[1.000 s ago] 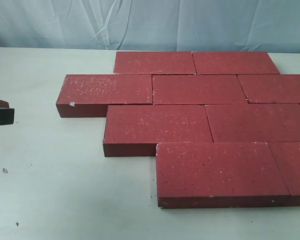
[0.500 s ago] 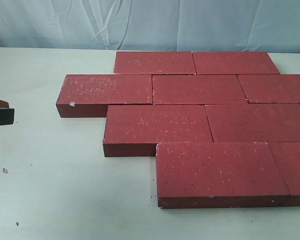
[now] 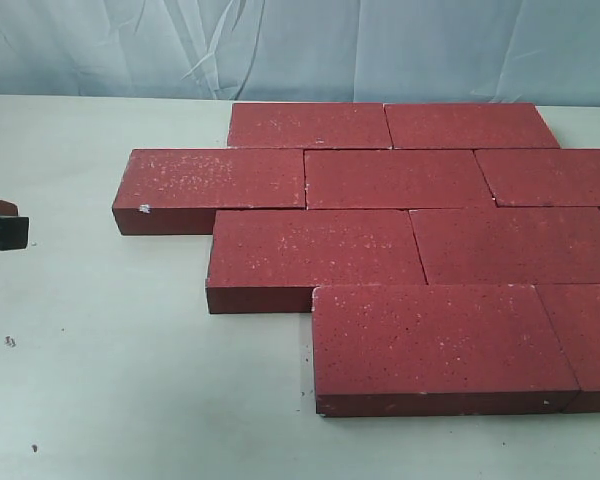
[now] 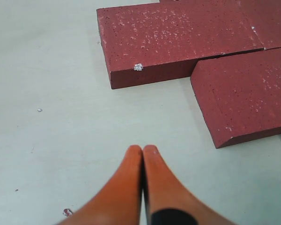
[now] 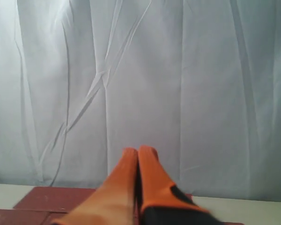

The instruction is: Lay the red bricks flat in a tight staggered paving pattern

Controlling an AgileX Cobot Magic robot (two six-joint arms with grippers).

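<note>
The left fingers [image 4: 124, 183] are orange and pressed tight together, holding nothing. They hang low over the bare pale desk [image 4: 47, 140] and point toward the bricks, but they are apart from them. In the exterior view only a dark bit of the left arm [image 3: 0, 225] shows, at the left edge of the frame, about halfway down.

The right fingers [image 5: 122, 183] are orange too and closed on nothing. They point level at the wrinkly pale cloth [image 5: 187, 70] hanging behind the desk, with a few bricks just below them.

The red bricks [image 3: 400, 240] lie flat on the desk in the middle and right of the exterior view. They sit in four rows, side by side and touching. Each row is shifted sideways from the one next to it, like steps. The brick with the white chip [image 3: 215, 180] is the one farthest left, and the chip is on its near left corner. That same brick is the nearest one in front of the left fingers.

Since the earlier frames only the right arm has moved. The bricks lie in the same spots, and the dark bit of the left arm has stayed put.
</note>
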